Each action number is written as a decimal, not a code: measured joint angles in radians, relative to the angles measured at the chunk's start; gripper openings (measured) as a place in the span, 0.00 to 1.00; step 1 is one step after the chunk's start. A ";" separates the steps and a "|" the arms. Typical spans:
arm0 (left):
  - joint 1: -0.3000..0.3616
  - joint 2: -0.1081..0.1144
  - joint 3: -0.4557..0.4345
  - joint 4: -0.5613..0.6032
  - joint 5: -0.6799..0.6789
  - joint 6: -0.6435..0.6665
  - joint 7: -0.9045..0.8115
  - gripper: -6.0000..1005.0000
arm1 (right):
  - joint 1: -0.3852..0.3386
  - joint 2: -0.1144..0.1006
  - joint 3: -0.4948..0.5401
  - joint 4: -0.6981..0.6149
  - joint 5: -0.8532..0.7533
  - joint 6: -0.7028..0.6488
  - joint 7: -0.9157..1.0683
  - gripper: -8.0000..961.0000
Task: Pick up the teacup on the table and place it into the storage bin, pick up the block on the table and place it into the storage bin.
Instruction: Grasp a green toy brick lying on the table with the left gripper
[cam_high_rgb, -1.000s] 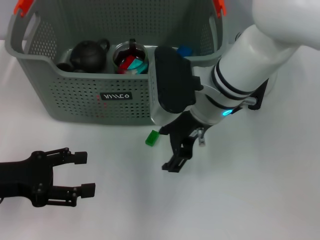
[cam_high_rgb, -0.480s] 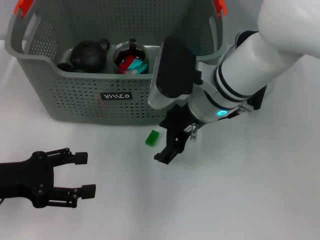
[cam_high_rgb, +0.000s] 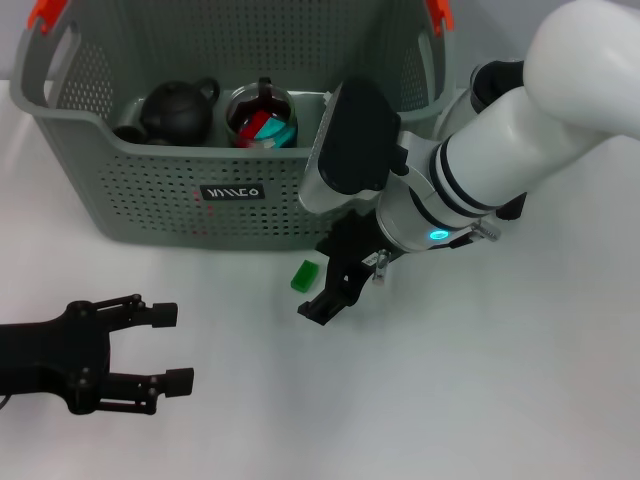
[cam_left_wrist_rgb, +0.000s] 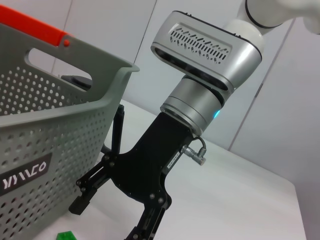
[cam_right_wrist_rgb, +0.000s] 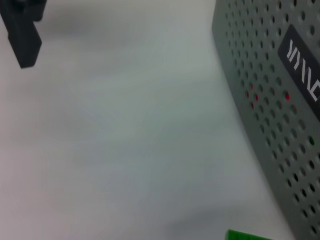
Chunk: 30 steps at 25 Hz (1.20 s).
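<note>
Lying at the head view's centre, the small green block (cam_high_rgb: 304, 275) rests on the white table (cam_high_rgb: 480, 400) just before the grey perforated storage bin (cam_high_rgb: 150, 205). The right gripper (cam_high_rgb: 330, 285) hangs beside it, fingers spread wide. A dark teapot (cam_high_rgb: 178, 110) and glass pitcher (cam_high_rgb: 262, 115) sit inside the bin. Its black label (cam_high_rgb: 232, 192) bears white lettering. The left gripper (cam_high_rgb: 165, 345) rests lower left, gaping.

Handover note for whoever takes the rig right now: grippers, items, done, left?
Right gripper: open, empty, low over the table beside the green block, not yet around it.
Left gripper: open, empty, parked near the table's front left.
Storage bin: holds a dark teapot and a glass pitcher; no teacup can be made out anywhere.
Left: grasp the block and drop it in the bin.
</note>
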 joint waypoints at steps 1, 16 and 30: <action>0.000 0.000 0.000 0.000 0.000 0.000 0.001 0.94 | -0.003 0.000 -0.001 0.002 0.007 0.004 -0.003 0.98; 0.006 -0.001 0.003 0.001 0.000 0.005 0.007 0.94 | -0.046 0.000 -0.092 0.004 0.108 0.076 -0.052 0.98; 0.006 -0.001 0.003 0.001 0.002 0.001 0.010 0.94 | -0.074 0.000 -0.094 0.012 0.183 0.154 -0.099 0.98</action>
